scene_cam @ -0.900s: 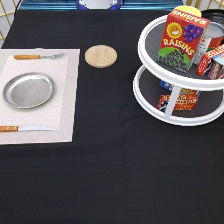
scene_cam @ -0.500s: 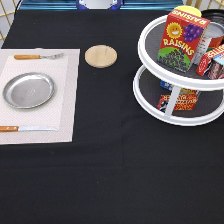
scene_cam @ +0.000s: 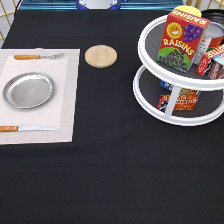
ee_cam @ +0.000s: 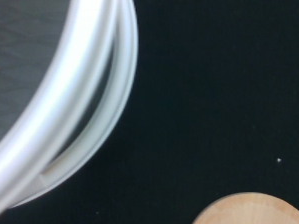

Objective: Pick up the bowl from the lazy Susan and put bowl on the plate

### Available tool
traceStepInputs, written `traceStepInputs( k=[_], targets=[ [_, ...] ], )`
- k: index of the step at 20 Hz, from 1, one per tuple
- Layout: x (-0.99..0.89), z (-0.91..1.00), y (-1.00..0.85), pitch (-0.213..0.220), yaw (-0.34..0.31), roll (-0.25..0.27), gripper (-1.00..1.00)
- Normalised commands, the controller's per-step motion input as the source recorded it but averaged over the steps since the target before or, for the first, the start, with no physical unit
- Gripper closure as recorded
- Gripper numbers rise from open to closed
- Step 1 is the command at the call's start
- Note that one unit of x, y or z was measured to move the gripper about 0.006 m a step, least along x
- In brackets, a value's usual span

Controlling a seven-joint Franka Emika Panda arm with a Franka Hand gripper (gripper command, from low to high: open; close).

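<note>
The two-tier white lazy Susan [scene_cam: 148, 98] with dark grey trays stands at the exterior view's right. Its white rims [ee_cam: 82, 95] fill one side of the wrist view from close above. The silver plate [scene_cam: 28, 90] lies bare on a beige placemat at the exterior view's left. The black bowl does not show plainly; boxes crowd the upper tier and may hide it. The gripper is not in the exterior view.
A red raisins box [scene_cam: 182, 38] and other boxes stand on the upper tier, and more boxes [scene_cam: 180, 99] on the lower tier. A light wooden disc [scene_cam: 100, 55] lies between turntable and placemat [scene_cam: 66, 105], and shows in the wrist view [ee_cam: 245, 210]. A fork [scene_cam: 38, 56] and a knife [scene_cam: 26, 128] flank the plate.
</note>
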Motion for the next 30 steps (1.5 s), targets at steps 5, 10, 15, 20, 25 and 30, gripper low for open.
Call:
traceStepInputs(
  k=[5, 10, 15, 20, 25, 30],
  targets=[
    [0.67, 0.16, 0.45, 0.145, -0.011, 0.043, -1.0],
    [0.82, 0.23, 0.45, 0.194, -0.013, 0.075, -1.0],
    [0.78, 0.19, 0.37, 0.171, -0.013, 0.11, -1.0],
    [0.53, 0.01, 0.02, 0.134, -0.021, 0.235, -1.0],
    [0.36, -0.03, -0.17, 0.12, -0.044, 0.338, -1.0],
    [0.19, -0.02, -0.05, 0.057, -0.058, 0.222, -1.0]
  ],
)
